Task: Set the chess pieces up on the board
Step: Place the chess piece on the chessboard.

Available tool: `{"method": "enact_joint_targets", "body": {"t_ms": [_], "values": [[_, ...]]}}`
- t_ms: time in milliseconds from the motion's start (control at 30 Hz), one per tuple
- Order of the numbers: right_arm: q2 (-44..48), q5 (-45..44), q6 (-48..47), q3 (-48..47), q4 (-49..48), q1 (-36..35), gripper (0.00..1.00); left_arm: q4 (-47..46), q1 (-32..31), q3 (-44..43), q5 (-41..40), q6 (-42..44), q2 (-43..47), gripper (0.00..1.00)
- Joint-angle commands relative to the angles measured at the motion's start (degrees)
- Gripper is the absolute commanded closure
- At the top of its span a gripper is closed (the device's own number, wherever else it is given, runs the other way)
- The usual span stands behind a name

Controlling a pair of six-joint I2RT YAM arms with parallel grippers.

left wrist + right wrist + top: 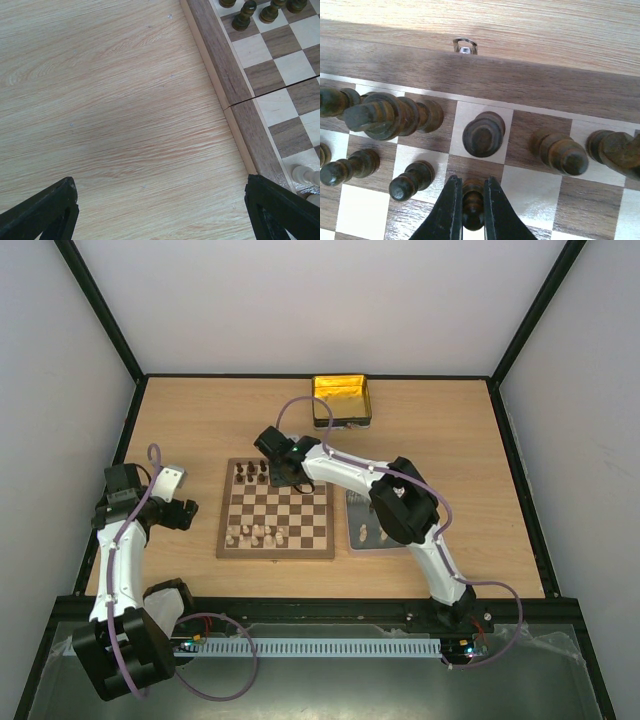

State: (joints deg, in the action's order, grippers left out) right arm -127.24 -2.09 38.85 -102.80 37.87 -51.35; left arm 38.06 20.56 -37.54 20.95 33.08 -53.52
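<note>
The chessboard (pixel 276 552) lies mid-table; its left border shows in the left wrist view (pixel 225 75). Dark pieces (pixel 251 473) stand along its far rows, pale pieces (pixel 256 535) along the near row. My right gripper (pixel 283 478) is over the far rows, shut on a dark pawn (pixel 473 204) standing on a dark square, second row. Other dark pieces (pixel 484 134) stand close around it. My left gripper (pixel 160 210) is open and empty over bare table left of the board; a pale piece (pixel 306 175) stands by its right finger.
A grey metal tray (pixel 375 537) with a few pale pieces (pixel 364 533) lies right of the board, partly under the right arm. A yellow-gold tin (pixel 342 400) stands at the far edge. A metal clasp (pixel 465 47) sits on the board's far border.
</note>
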Motion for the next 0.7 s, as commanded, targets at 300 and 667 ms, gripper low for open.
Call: {"method": "enact_joint_targets", "body": {"t_ms": [300,667], "values": [[-1.55,-1.18,-0.08,-2.29,1.76,-0.61,0.91,0.53,0.63,0.54,1.01,0.67,0.75,0.09],[-0.77,-0.88,-0.18,-2.27,1.78,-0.60,0.84,0.75,0.65,0.58,1.27,0.85,0.61,0.09]]}}
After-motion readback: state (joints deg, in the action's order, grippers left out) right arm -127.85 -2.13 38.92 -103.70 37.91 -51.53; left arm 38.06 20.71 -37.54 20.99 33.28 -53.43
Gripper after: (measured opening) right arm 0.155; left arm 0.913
